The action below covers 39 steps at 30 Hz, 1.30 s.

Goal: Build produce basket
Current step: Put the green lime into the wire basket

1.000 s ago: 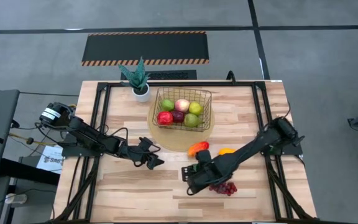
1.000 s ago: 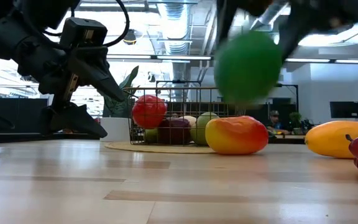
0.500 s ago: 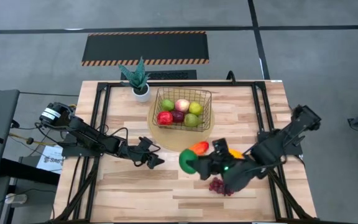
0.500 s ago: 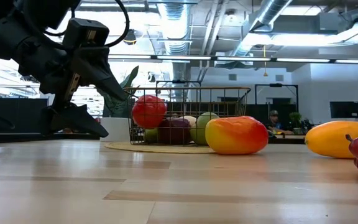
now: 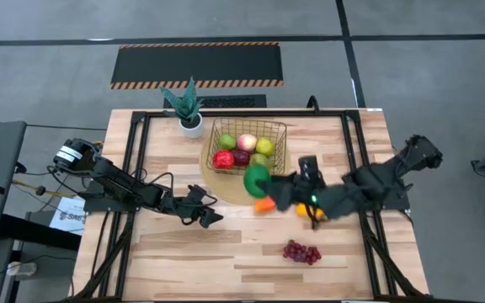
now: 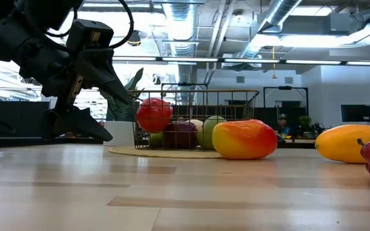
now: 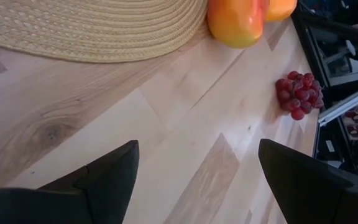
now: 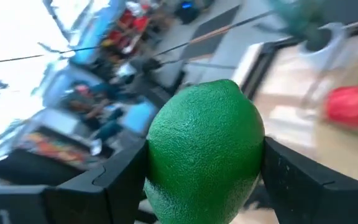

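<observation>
My right gripper (image 5: 258, 179), squeezing the green lime (image 5: 256, 178), has lifted it off the table to just beside the gold wire basket (image 5: 247, 150), so dropping it in comes next, while my left gripper (image 5: 210, 213) waits, fingers apart.
</observation>
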Available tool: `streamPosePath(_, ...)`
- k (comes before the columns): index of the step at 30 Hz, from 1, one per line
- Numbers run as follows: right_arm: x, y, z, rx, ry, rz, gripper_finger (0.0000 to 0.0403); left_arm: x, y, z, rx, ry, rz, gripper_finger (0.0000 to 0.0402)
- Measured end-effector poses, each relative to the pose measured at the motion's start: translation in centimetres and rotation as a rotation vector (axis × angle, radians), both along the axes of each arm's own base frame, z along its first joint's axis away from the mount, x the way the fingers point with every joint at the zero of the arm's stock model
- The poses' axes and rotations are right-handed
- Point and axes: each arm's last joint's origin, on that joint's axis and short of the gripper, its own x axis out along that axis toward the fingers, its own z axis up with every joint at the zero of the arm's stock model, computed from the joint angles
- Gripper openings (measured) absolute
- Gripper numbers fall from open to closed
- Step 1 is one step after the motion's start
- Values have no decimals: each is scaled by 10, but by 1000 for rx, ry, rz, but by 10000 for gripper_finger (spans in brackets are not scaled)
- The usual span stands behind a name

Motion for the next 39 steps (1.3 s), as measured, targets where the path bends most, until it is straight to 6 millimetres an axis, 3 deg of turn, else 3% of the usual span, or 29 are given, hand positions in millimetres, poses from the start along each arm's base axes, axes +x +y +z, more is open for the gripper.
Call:
streamPosePath(12,23,-96,-50,-124,545,-135,291,-3,2,-5,13,65,-38,316)
streamPosePath(17,42,-131,-72,-135,706,-129,291,-3,6,-6,12,92,-57,316)
streamPosePath(21,67,-157,-92,-141,754,-66,291,-5,6,-9,11,125,-71,316)
streamPosePath(30,125,-218,-141,-145,657,-15,291,-8,6,-11,30,168,-133,316)
streamPosePath(39,155,-259,-184,-133,579,9,292,-9,6,-12,56,186,-160,316)
